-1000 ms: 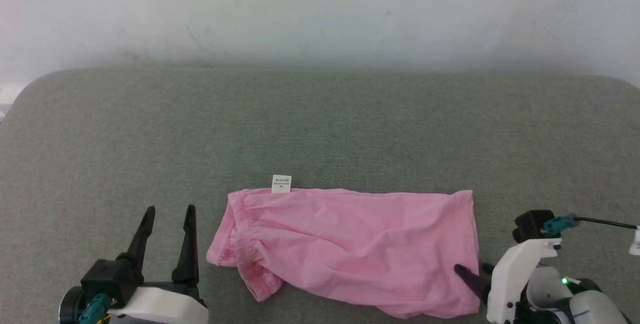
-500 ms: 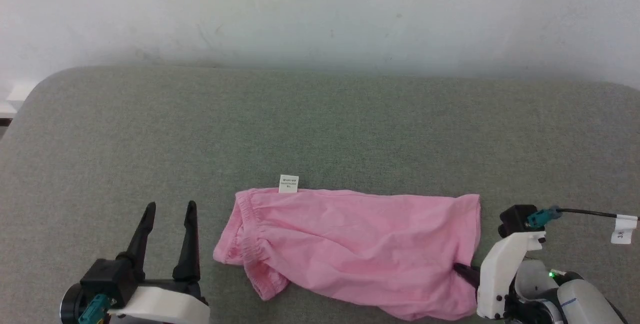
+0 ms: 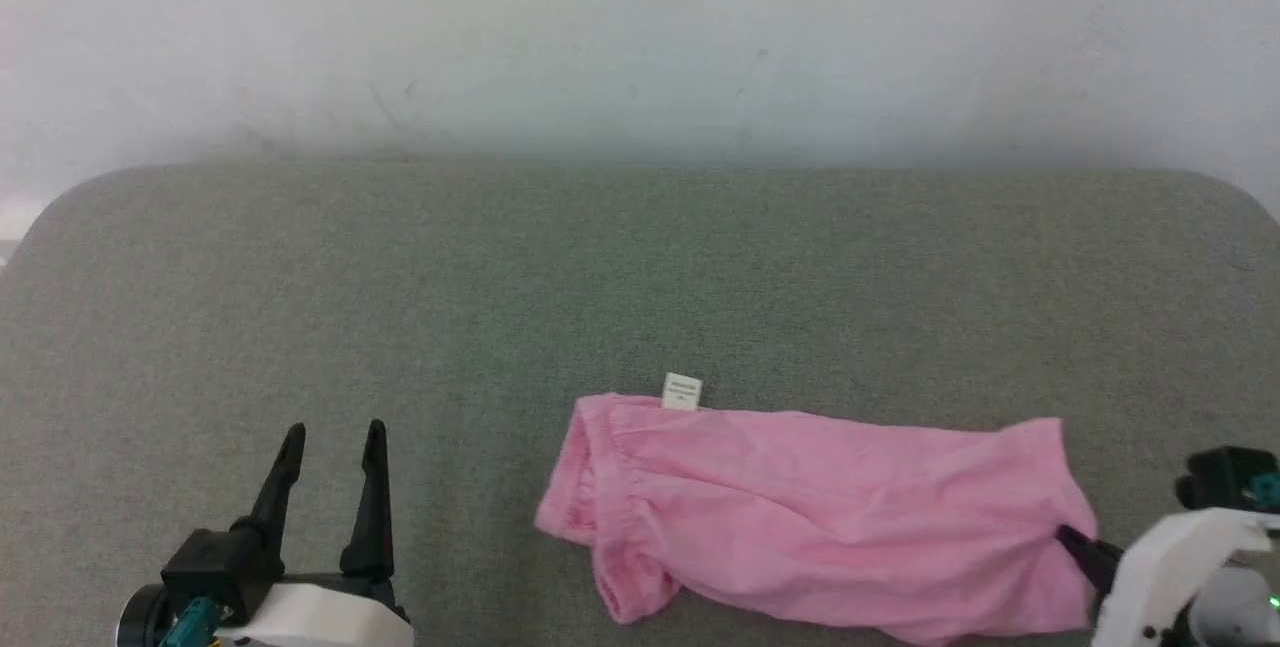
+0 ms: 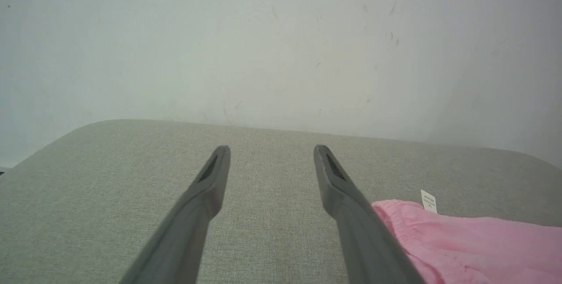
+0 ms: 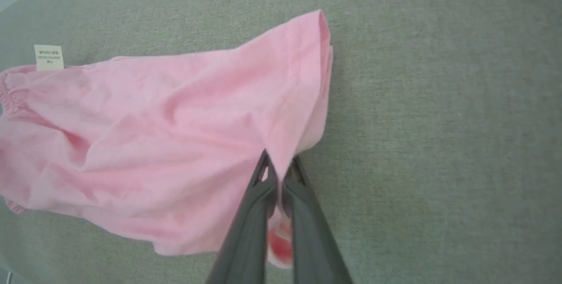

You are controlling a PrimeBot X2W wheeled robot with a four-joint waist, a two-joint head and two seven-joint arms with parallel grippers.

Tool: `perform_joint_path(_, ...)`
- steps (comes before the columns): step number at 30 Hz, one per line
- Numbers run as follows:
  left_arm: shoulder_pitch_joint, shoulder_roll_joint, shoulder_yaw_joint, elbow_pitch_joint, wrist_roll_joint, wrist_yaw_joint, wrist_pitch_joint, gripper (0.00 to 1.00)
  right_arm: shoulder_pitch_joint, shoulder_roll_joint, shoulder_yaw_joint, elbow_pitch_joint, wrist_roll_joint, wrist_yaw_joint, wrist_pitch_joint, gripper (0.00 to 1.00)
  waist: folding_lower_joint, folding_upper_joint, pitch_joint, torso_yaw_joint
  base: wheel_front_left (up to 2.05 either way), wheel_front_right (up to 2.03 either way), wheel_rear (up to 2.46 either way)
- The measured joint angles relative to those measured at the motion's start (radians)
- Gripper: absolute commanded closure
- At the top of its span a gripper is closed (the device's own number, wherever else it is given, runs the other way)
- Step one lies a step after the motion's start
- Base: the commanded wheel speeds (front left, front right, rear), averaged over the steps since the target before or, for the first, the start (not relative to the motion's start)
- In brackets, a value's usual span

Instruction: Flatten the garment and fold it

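Observation:
The garment (image 3: 820,517) is a pair of plain pink shorts lying wrinkled on the grey-green cushioned surface (image 3: 600,277), elastic waistband to the left with a small white tag (image 3: 682,392) at its far edge. My right gripper (image 3: 1072,537) is shut on the cloth at the right leg hem, and in the right wrist view its fingers (image 5: 257,205) pinch a fold of the garment (image 5: 153,143). My left gripper (image 3: 330,437) stands open and empty, well left of the waistband. In the left wrist view the garment (image 4: 461,240) lies just right of the open fingers (image 4: 347,205).
A pale wall (image 3: 640,27) rises behind the cushioned surface, whose rounded back corners show at left and right. Bare cushion stretches behind the shorts and around the left gripper.
The right gripper closed on the hem at the shorts' right end. The shorts now lie further right relative to the left gripper, dragged along with the right gripper. The head view shifted too.

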Motion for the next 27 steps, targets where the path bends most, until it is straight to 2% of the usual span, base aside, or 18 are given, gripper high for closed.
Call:
perform_joint_path(3, 0.003, 0.0, 0.004, 0.0, 0.0, 0.0, 0.0, 0.0, 0.045, 0.007, -0.054, -0.048, -0.034, 0.0, 0.018, 1.0, 0.0, 0.0, -0.003, -0.012, 0.0, 0.0, 0.0)
perform_joint_path(6, 0.004, -0.002, 0.005, 0.001, 0.0, 0.001, 0.0, 0.0, 0.051, 0.029, -0.052, -0.104, -0.032, 0.0, 0.043, 1.0, 0.0, 0.0, -0.005, -0.02, 0.0, 0.0, 0.0)
perform_joint_path(11, 0.004, -0.007, 0.002, 0.011, 0.0, 0.001, 0.0, 0.0, 0.008, 0.062, 0.068, -0.174, -0.015, 0.0, 0.061, 1.0, 0.0, 0.0, -0.006, -0.021, 0.0, 0.0, 0.0)
perform_joint_path(14, 0.002, -0.008, -0.003, 0.016, 0.0, 0.001, 0.0, 0.0, -0.056, 0.108, 0.165, -0.173, 0.045, 0.0, 0.046, 1.0, 0.0, 0.0, -0.007, -0.016, 0.0, 0.0, 0.0)
perform_joint_path(21, -0.009, -0.019, -0.027, 0.032, -0.006, 0.0, 0.012, 0.0, -0.191, 0.161, 0.405, -0.027, 0.147, 0.0, -0.053, 1.0, 0.0, 0.0, -0.006, 0.018, 0.0, 0.0, 0.0)
perform_joint_path(27, -0.033, -0.036, -0.046, 0.054, -0.01, -0.003, 0.012, 0.0, -0.269, 0.168, 0.577, 0.124, 0.23, 0.0, -0.168, 1.0, 0.0, 0.0, 0.002, 0.053, 0.0, 0.0, 0.0)
